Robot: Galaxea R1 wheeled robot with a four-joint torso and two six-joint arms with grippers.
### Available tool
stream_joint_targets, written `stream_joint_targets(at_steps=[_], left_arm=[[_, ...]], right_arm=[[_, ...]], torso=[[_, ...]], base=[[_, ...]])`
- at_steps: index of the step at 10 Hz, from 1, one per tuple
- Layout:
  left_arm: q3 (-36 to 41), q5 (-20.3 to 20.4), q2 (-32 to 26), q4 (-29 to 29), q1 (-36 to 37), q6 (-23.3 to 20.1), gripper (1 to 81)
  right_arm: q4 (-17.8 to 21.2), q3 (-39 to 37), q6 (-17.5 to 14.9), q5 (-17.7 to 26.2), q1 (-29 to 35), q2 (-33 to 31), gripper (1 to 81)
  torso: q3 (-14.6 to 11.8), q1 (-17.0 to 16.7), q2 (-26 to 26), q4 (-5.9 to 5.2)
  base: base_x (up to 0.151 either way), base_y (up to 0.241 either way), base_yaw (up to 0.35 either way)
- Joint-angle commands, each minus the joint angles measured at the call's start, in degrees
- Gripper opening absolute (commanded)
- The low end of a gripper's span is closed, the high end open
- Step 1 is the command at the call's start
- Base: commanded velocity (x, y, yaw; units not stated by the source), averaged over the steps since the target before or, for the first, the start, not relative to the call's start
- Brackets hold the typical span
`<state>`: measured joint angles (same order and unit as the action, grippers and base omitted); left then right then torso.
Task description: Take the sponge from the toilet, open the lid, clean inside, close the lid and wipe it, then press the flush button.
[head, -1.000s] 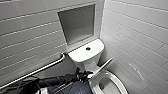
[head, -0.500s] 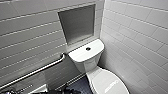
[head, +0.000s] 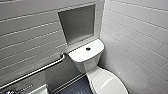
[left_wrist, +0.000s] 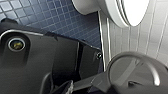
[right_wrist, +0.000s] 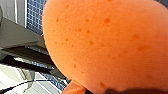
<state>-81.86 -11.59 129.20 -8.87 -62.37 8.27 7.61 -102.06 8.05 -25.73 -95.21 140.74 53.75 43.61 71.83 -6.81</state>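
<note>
Head view: the toilet [head: 86, 63] stands in a white-tiled corner with the lid [head: 107, 82] down over the bowl. The flush button [head: 88, 49] sits mid-way on the tank cover [head: 78, 55]. A grab bar [head: 37, 71] runs along the wall to its left, and a recessed niche [head: 77, 25] is above.

Left wrist view: the bowl's underside and rim hang over dark blue floor tiles [left_wrist: 62, 22]. For the left gripper, wide or narrow jaws cannot be told.

Right wrist view: the sponge [right_wrist: 107, 42] looms close to the camera, above the floor. It is clamped in the jaws of the right gripper [right_wrist: 110, 86].
</note>
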Motion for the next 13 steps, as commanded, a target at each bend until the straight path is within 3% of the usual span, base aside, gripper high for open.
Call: stream_joint_targets(at_steps=[1,2,5,8,13], left_arm=[[-1.73,-0.45,-2.8,14.59,-14.84,-2.99,81.1],[-4.8,-0.45,-0.86,14.68,-17.04,-2.99,81.1],[-10.6,-0.45,4.67,16.96,-21.17,-3.96,81.1],[-16.03,-0.45,9.76,18.19,-23.29,-3.96,81.1],[-24.23,-0.45,14.96,18.1,-25.4,-3.96,81.1]], right_arm=[[-0.4,4.69,2.41,2.18,-0.83,-3.95,1.0],[-0.49,6.88,4.26,1.3,-0.12,-6.32,1.0],[-0.93,16.73,6.81,-7.14,3.04,-14.06,1.0],[-0.58,25.24,6.72,-7.49,10.69,-17.74,1.0],[3.99,27.19,7.95,-6.26,24.75,-15.73,1.0]], torso=[[0.0,0.0,0.0,0.0],[-0.02,0.0,0.0,0.0],[-0.05,0.0,0.02,0.0],[-0.05,0.0,0.04,0.0],[-0.05,0.0,0.04,0.0]], base=[[0.0,0.0,0.0],[0.0,0.0,0.0],[0.0,0.0,0.0],[0.0,0.0,0.0],[0.0,0.0,0.0]])
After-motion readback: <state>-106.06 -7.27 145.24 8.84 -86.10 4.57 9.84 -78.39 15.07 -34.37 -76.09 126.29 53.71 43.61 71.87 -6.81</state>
